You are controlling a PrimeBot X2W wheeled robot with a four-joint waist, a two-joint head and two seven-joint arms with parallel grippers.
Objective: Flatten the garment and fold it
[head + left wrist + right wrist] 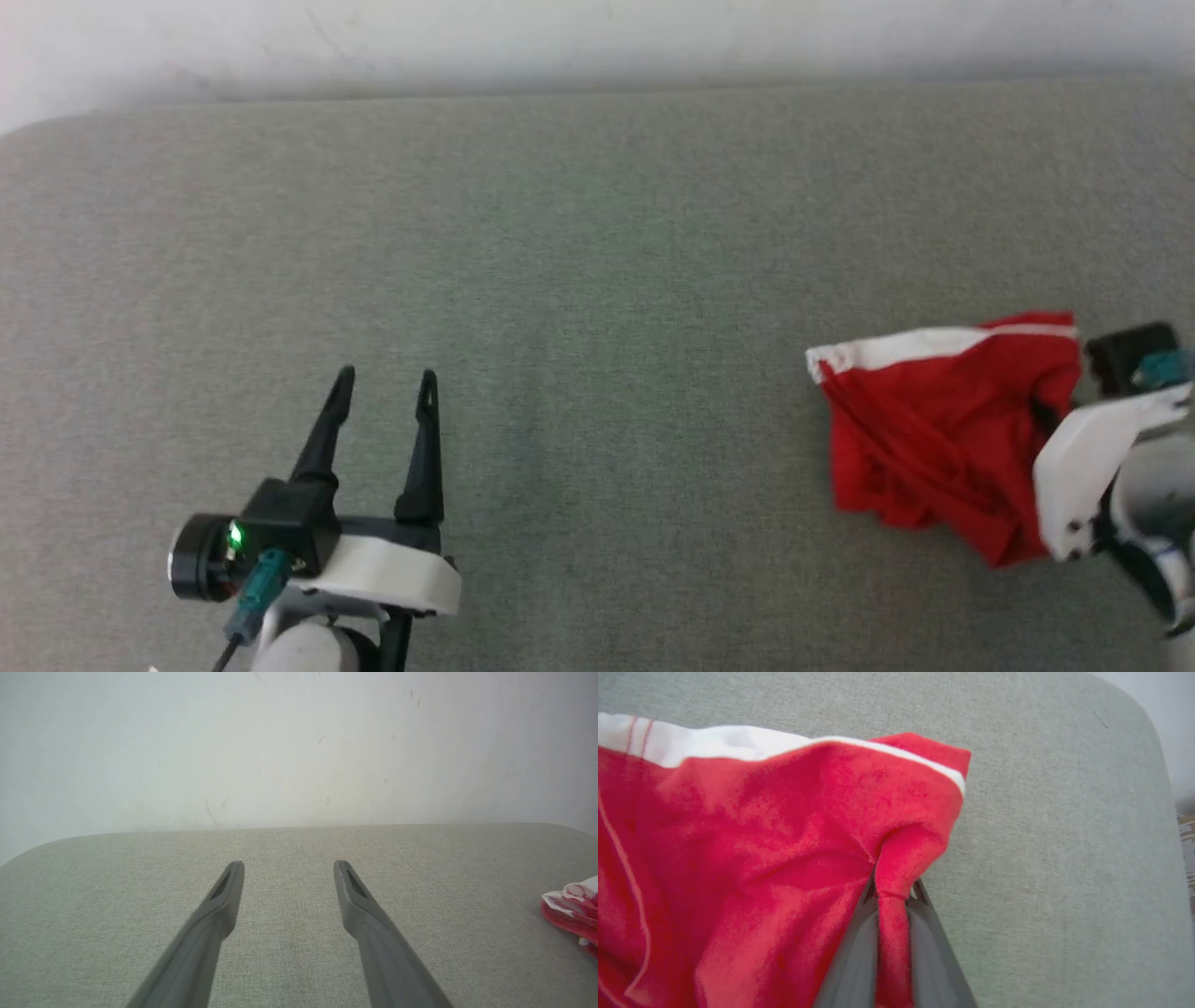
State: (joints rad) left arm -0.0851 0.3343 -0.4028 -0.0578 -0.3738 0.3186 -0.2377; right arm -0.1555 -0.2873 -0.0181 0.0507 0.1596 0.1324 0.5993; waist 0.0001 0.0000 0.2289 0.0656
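The garment (934, 429) is a bunched heap of red fabric with a white stripe along its far edge, lying at the right of the grey padded table (560, 280). My right gripper (893, 891) is shut on a pinched fold of the garment (761, 849), red cloth running down between its two fingers. In the head view its white wrist (1092, 467) sits at the heap's right side, fingers hidden by cloth. My left gripper (387, 381) stands open and holds nothing at the lower left, far from the garment (572, 910), with fingers (224, 905) spread over bare table.
A pale wall (560, 37) runs along the table's far edge. The table's rounded corner (1143, 728) lies close to the right of the garment. Wide bare grey surface lies between the two grippers.
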